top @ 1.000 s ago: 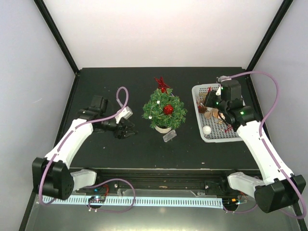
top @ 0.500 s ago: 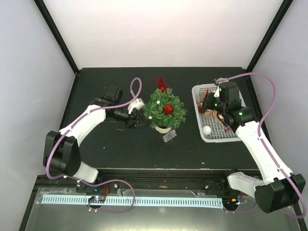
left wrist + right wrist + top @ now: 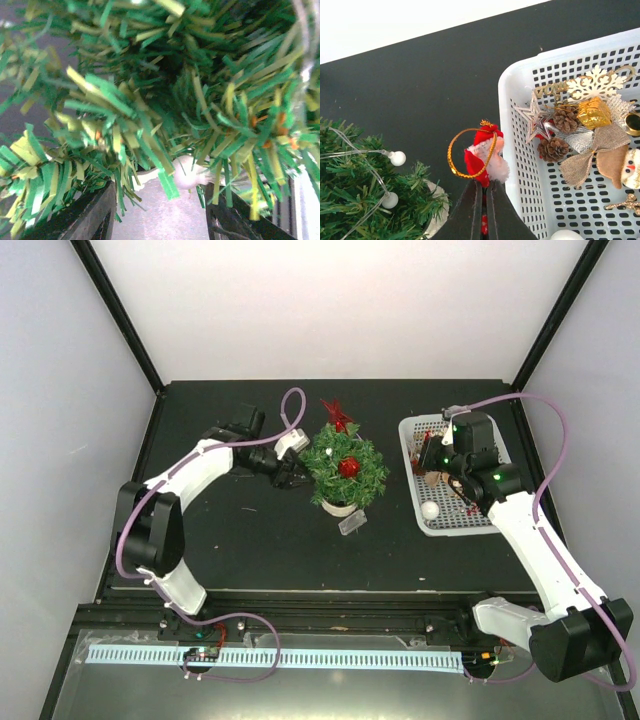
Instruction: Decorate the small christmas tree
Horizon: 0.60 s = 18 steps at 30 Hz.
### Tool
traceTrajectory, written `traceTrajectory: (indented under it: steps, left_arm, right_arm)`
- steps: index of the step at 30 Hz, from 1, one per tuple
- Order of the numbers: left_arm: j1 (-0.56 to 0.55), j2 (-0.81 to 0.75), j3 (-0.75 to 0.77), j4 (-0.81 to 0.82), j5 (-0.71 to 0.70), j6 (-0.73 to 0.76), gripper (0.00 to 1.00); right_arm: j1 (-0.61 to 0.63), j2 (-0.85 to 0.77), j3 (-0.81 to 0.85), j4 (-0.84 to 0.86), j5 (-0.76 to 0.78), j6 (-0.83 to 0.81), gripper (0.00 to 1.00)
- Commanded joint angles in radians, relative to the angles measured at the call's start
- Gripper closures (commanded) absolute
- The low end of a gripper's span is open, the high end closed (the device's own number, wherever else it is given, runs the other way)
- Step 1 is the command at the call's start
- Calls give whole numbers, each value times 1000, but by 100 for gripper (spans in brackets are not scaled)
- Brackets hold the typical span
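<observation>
The small christmas tree (image 3: 342,472) stands mid-table in a white pot (image 3: 338,508), with a red star (image 3: 336,415) on top and a red ball (image 3: 348,467) on it. My left gripper (image 3: 289,472) is against the tree's left side. In the left wrist view its jaws (image 3: 159,194) stand open, with needle tips and a white light bead (image 3: 187,172) hanging over the gap. My right gripper (image 3: 482,184) is shut on a red-and-white Santa ornament (image 3: 487,157) with a gold loop (image 3: 457,155), held above the table beside the basket's left wall (image 3: 512,130).
The white mesh basket (image 3: 412,490) at the right holds pine cones (image 3: 554,149), a silver star (image 3: 534,116), a snowflake (image 3: 594,84), a gold parcel (image 3: 594,113) and a burlap bow. A pale tag (image 3: 351,523) lies in front of the pot. A wire of white bead lights runs through the tree.
My left arm swung from the table's left to the tree's left side, and its jaws narrowed somewhat. My right gripper edged left to the basket's edge, still holding the Santa ornament.
</observation>
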Motion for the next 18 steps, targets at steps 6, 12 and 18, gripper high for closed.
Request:
traceTrajectory:
  steps: [6, 12, 18]
  left_arm:
    - [10, 56, 96, 80, -130, 5, 48]
    - [21, 87, 155, 103, -190, -3, 47]
    - [34, 130, 235, 115, -251, 9, 46]
  right_arm:
    - [7, -18, -16, 25, -19, -19, 99]
    - [9, -23, -33, 38, -27, -16, 99]
    - [21, -23, -33, 46, -52, -6, 99]
